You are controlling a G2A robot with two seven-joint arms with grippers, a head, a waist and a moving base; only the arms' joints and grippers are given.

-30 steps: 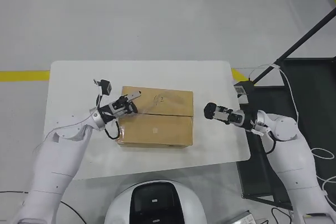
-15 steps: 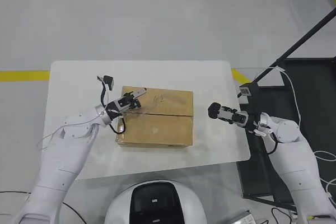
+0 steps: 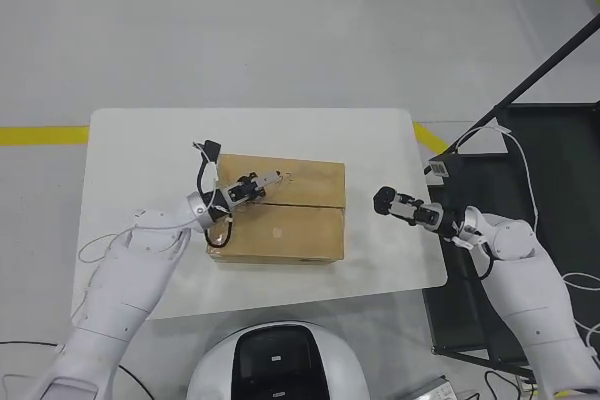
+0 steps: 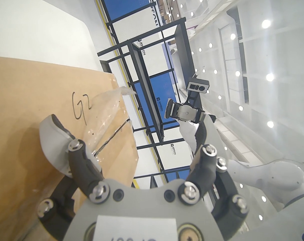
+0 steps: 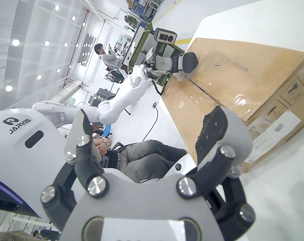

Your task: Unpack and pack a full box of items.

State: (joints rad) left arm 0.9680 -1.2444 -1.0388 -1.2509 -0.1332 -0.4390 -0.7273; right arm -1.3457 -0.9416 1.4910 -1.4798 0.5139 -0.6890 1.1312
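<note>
With left jaws spread over the taped box (image 3: 280,232) at the table's (image 3: 380,140) middle and right jaws spread beside it, we should pinch the lifted tape (image 4: 109,99) and peel low along the seam (image 3: 305,206).

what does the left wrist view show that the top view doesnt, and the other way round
Left wrist view adds close detail: a strip of clear tape lifted and crinkled off the seam of the box, beside one of the open fingers of the left gripper, plus the ceiling lights.

Top view adds the layout: the whole white table with the closed box on it, and the right gripper hanging past the box's end on the right arm's side.

Both share the box, the two grippers and the black rack.
</note>
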